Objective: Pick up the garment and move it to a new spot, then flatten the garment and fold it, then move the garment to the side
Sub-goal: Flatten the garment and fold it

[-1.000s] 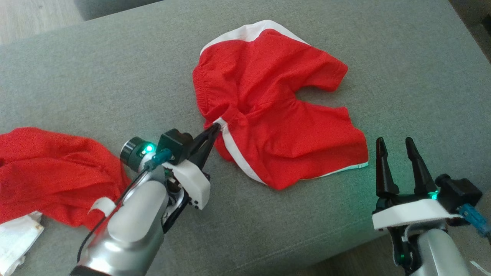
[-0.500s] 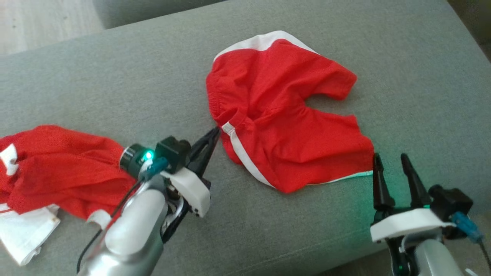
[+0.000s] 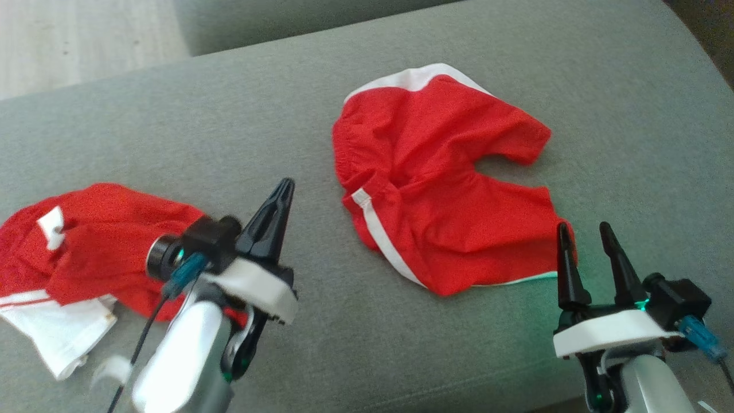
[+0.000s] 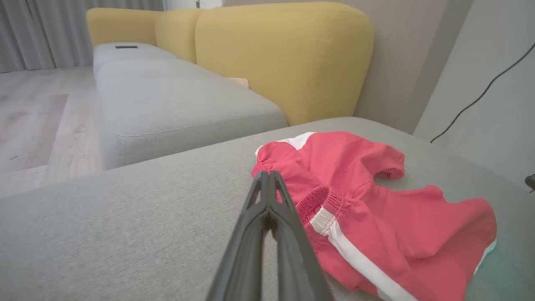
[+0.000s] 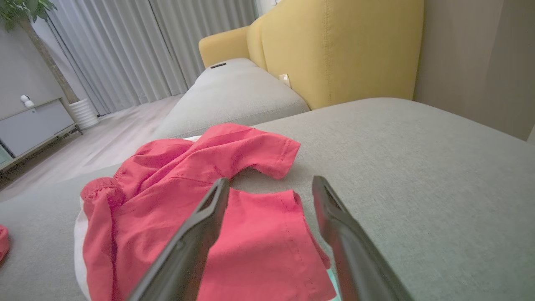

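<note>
The red shorts lie crumpled on the grey sofa cushion, waistband toward the left claw, leg hems toward the right claw. The right claw, fingers apart, is nearer, just beside the near hem. The left claw, pressed together and empty, is clear of the waistband.

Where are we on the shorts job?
Looks done: red shorts lie loose on the grey cushion, not held. In hand: nothing; left gripper shut, clear of the waistband; right gripper open by a leg hem. Left: shorts are wrinkled and unfolded, so flatten, fold, move aside.
</note>
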Robot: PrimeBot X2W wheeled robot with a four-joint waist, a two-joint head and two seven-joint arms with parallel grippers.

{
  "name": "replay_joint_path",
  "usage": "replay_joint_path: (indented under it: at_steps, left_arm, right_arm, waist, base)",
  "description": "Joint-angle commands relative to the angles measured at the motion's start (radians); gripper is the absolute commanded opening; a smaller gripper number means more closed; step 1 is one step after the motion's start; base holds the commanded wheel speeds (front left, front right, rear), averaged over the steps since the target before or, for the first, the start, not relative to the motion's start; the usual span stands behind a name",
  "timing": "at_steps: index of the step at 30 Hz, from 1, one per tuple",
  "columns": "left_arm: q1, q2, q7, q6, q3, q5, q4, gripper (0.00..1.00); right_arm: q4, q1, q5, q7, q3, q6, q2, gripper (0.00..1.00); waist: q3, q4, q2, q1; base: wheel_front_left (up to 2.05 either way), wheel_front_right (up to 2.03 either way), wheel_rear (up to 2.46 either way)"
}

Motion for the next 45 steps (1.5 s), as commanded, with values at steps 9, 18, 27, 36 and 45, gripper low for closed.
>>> replay_joint_path:
  at_steps: [9,18,27,36,45]
  left_arm:
    - [0.221,-0.059,-0.005,0.035,0.191,0.007,-0.228,1.0]
    - [0.299,-0.093,-0.005,0.04,0.242,0.02,-0.265,1.0]
    - [0.29,-0.096,-0.005,0.024,0.251,0.023,-0.258,1.0]
    - [0.143,-0.056,-0.003,-0.056,0.152,0.097,-0.072,1.0]
    - [-0.094,-0.022,0.043,-0.074,-0.031,0.051,0.066,1.0]
  right_arm:
    - [-0.09,0.034,-0.015,-0.014,0.021,-0.001,-0.005,1.0]
    - [-0.097,0.051,-0.018,-0.014,0.027,-0.001,-0.005,1.0]
    - [-0.095,0.046,-0.02,-0.014,0.031,-0.001,-0.005,1.0]
    - [-0.097,0.001,-0.007,-0.014,0.039,-0.001,-0.005,1.0]
    - [-0.102,-0.036,0.017,-0.014,0.057,-0.001,-0.005,1.0]
  waist:
    - [-0.066,0.098,0.0,0.0]
    - [-0.081,0.117,0.0,0.0]
    - [-0.069,0.11,0.0,0.0]
    - [0.031,0.066,0.0,0.0]
    - [0.114,0.012,0.0,0.0]
  base:
    - [0.0,0.0,0.0]
    - [0.0,0.0,0.0]
    - [0.0,0.0,0.0]
    - [0.0,0.0,0.0]
    - [0.0,0.0,0.0]
